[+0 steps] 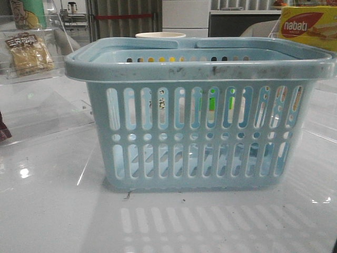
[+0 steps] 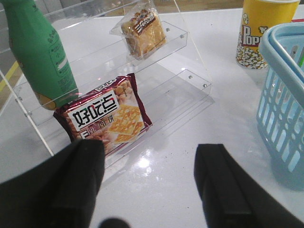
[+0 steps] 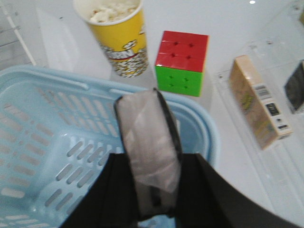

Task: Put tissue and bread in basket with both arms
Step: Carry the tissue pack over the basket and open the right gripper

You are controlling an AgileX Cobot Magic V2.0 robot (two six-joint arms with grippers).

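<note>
The tissue [image 3: 149, 152] — a small pack with a dark edge and a shiny wrap — is gripped in the right pincer [image 3: 152, 194], whose jaws are closed on its lower part. It is held above the near-right corner of the basket [image 3: 42, 142], so this item is judged to be almost delivered. The pack looks soft and light, and the film is likely slippery; a hold across the narrow sides, as now, seems suitable, and only a gentle squeeze should be needed.

The left pincer [image 2: 149, 190] is open and holds nothing; its two black fingers [image 2: 223, 185] stand well apart above the white desk [image 2: 190, 123]. The bread [image 2: 142, 34] lies on the upper step of a clear acrylic shelf [image 2: 183, 35], far from this pincer, with a green bottle [image 2: 38, 52] to the left and a red snack bag [image 2: 107, 116] nearer. The bread packet is judged light and easily crushed — the loose plastic may slide, so it is better taken across the middle of the body, not at the crimped edge.
</note>
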